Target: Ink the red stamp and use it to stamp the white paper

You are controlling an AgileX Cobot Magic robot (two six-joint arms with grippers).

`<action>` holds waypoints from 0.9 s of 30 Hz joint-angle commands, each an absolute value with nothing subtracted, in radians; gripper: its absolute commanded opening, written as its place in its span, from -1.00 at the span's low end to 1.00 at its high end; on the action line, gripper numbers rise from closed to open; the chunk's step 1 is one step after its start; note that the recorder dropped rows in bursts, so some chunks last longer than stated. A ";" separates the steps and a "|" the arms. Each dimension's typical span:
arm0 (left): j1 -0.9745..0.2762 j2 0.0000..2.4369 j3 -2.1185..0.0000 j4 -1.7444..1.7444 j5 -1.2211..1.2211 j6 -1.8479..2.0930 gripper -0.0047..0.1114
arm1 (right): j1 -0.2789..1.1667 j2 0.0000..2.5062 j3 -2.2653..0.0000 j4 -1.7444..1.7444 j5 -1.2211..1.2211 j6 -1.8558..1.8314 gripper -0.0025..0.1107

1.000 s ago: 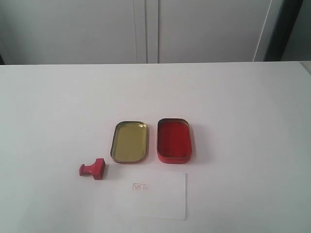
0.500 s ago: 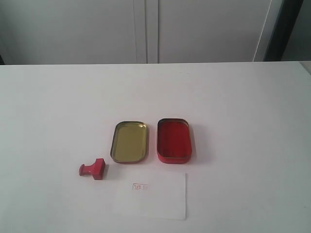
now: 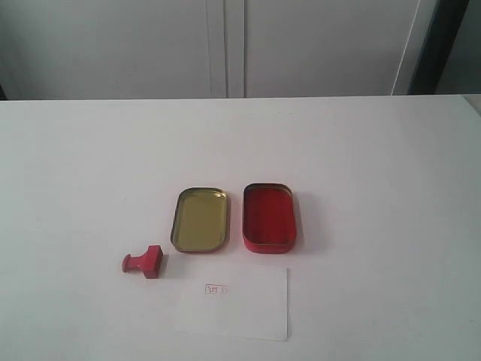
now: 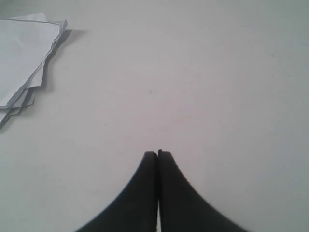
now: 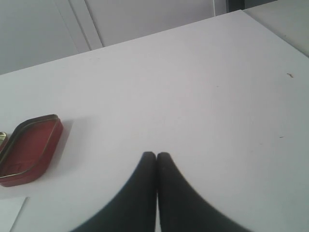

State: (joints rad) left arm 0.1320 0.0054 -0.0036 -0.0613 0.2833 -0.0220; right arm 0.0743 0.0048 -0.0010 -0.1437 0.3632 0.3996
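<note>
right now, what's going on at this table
Nothing is being handled. The red stamp lies on its side near the open red ink tin and its gold lid. The white paper already bears a small red imprint. The left end effector and right end effector are shut, holding nothing.

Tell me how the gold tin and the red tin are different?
The gold tin is shiny yellow inside; the red tin is red inside. In the exterior view the gold tin lies left, nearer the red stamp; the red tin lies right. The red tin shows a taller front wall than the gold tin. Both are open rounded rectangles of similar size, side by side.
</note>
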 commanded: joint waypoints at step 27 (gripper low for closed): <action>0.107 0.000 0.000 -0.074 0.280 -0.027 -0.92 | 0.090 0.000 0.000 -0.150 0.350 0.398 -0.96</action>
